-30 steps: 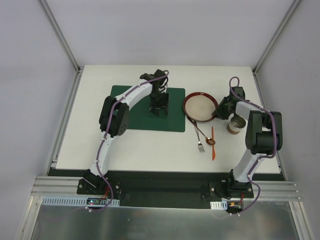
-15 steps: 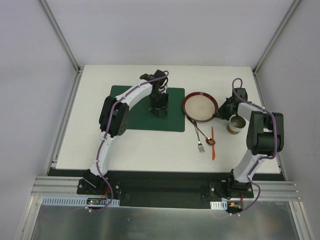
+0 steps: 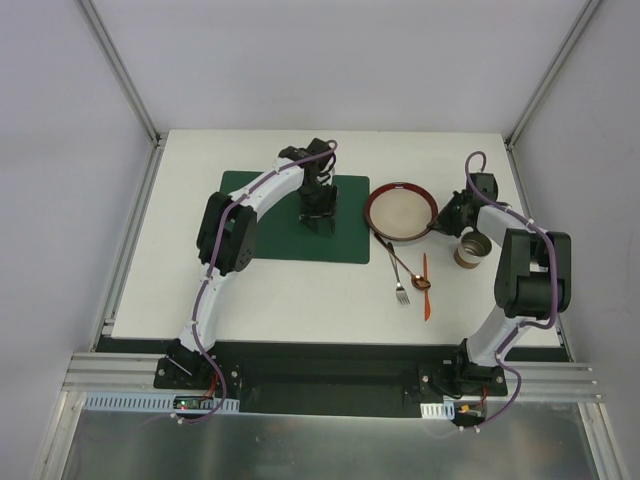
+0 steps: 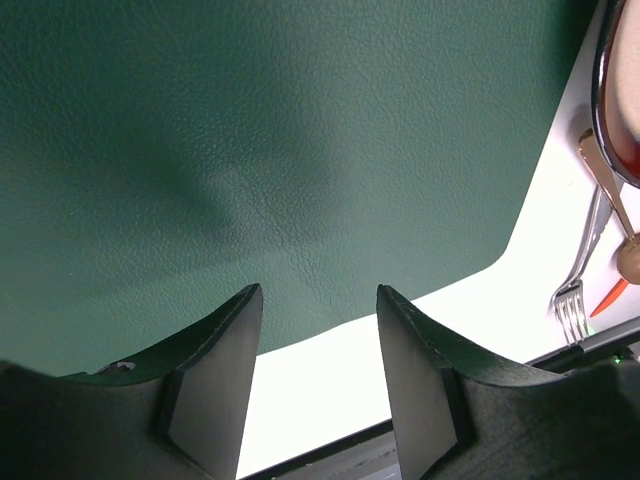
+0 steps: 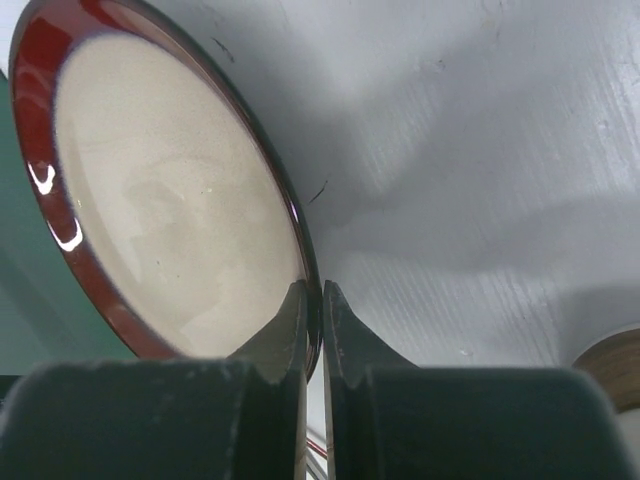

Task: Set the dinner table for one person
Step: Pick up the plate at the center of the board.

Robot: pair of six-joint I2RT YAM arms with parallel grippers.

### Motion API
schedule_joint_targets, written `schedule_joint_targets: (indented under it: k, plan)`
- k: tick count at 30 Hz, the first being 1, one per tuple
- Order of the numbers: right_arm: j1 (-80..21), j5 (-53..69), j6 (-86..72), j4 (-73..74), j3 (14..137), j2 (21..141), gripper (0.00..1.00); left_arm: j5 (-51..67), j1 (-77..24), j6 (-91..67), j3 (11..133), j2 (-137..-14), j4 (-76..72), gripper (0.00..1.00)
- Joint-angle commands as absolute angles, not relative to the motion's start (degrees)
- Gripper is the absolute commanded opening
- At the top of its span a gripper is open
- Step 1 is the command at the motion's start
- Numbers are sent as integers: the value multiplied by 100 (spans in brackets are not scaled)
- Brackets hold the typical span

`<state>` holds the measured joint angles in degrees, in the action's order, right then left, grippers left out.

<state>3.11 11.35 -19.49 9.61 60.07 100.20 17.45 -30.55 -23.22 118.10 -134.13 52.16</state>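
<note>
The white dinner table point(image 3: 250, 290) carries a dark green placemat point(image 3: 280, 215). A red-rimmed plate with a cream middle point(image 3: 400, 212) lies to the right of the mat. My right gripper point(image 3: 440, 222) is shut on the plate's right rim; in the right wrist view the rim point(image 5: 300, 250) sits between the closed fingers point(image 5: 313, 300). My left gripper point(image 3: 320, 220) hangs open and empty over the mat, near its front edge point(image 4: 318, 300). A fork point(image 3: 400, 285), a spoon point(image 3: 408, 272) and an orange-handled knife point(image 3: 426, 290) lie in front of the plate. A brown cup point(image 3: 468, 250) stands right of the plate.
Aluminium frame posts point(image 3: 118, 70) rise at the table's back corners. The fork point(image 4: 575, 290) and the plate's edge point(image 4: 610, 120) show at the right of the left wrist view. The cup's edge point(image 5: 610, 365) shows at the lower right of the right wrist view.
The right arm has risen slightly, and the plate in its grip has lifted or shifted a little. The left arm has not moved.
</note>
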Motion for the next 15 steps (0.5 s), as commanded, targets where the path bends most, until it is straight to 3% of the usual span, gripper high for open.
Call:
schedule_joint_targets:
  k: [1, 15]
  plan:
    - [308, 870, -1582, 950, 5941, 9616, 0, 1714, -3041, -2391, 11769, -12981, 5291, 49]
    - [308, 1213, -1486, 949, 6021, 9721, 0, 2196, -3050, -2356, 12454, -13403, 5186, 53]
